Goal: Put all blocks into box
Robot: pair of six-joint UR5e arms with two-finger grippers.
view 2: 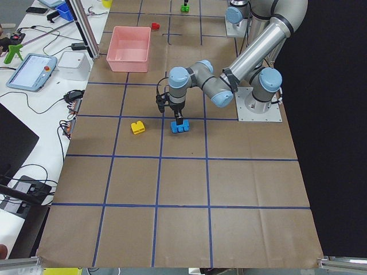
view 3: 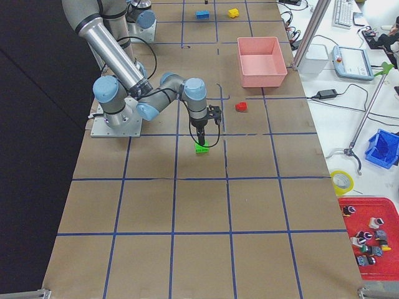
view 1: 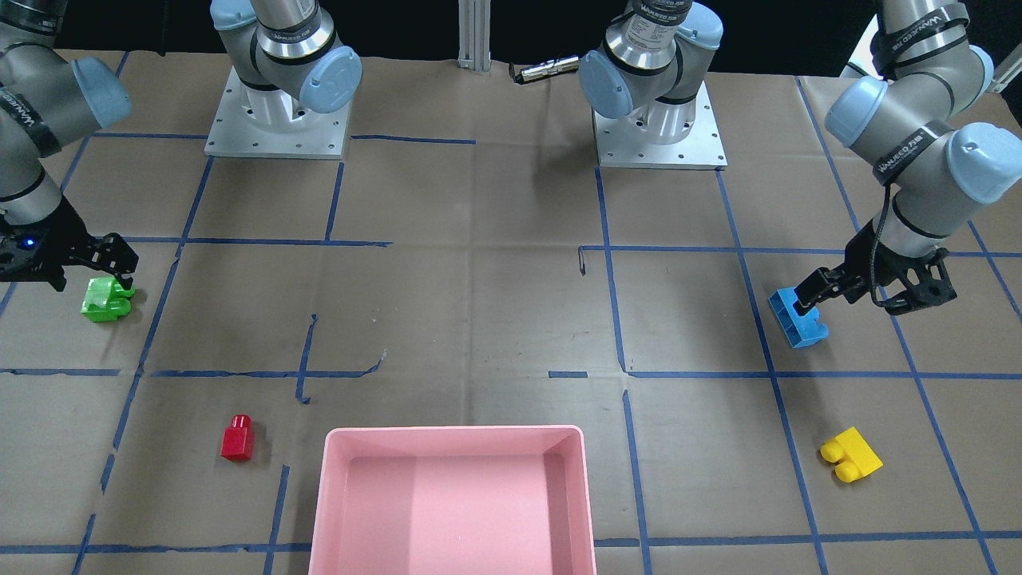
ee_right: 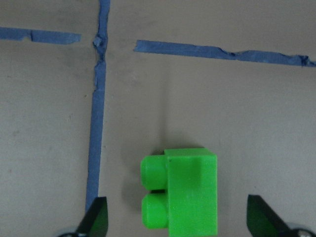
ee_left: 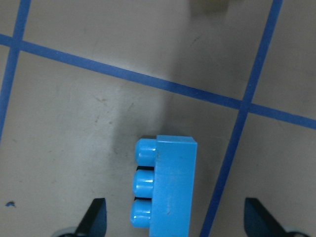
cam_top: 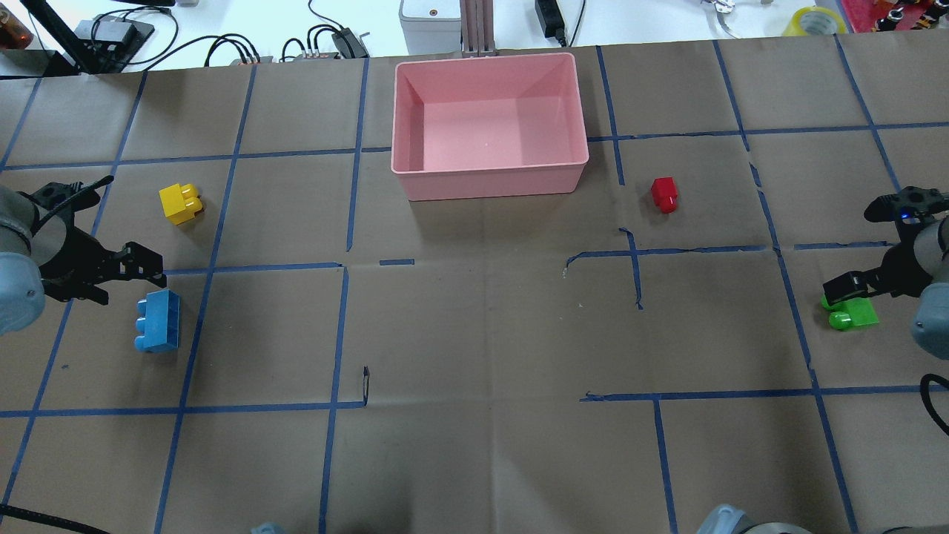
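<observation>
The pink box (cam_top: 489, 182) stands empty at the table's far middle. My left gripper (ee_left: 175, 219) is open and low over the blue block (ee_left: 170, 190), one finger on each side, not touching it; it also shows in the overhead view (cam_top: 148, 278). My right gripper (ee_right: 177, 219) is open the same way around the green block (ee_right: 185, 190), which lies at the right (cam_top: 852, 313). The yellow block (cam_top: 180, 202) lies beyond the blue block (cam_top: 158, 320). The red block (cam_top: 663, 193) lies right of the box.
Both arm bases (view 1: 278, 120) (view 1: 659, 128) stand on the robot's side of the brown paper table with its blue tape grid. Cables and devices (cam_top: 326, 37) lie beyond the far edge behind the box.
</observation>
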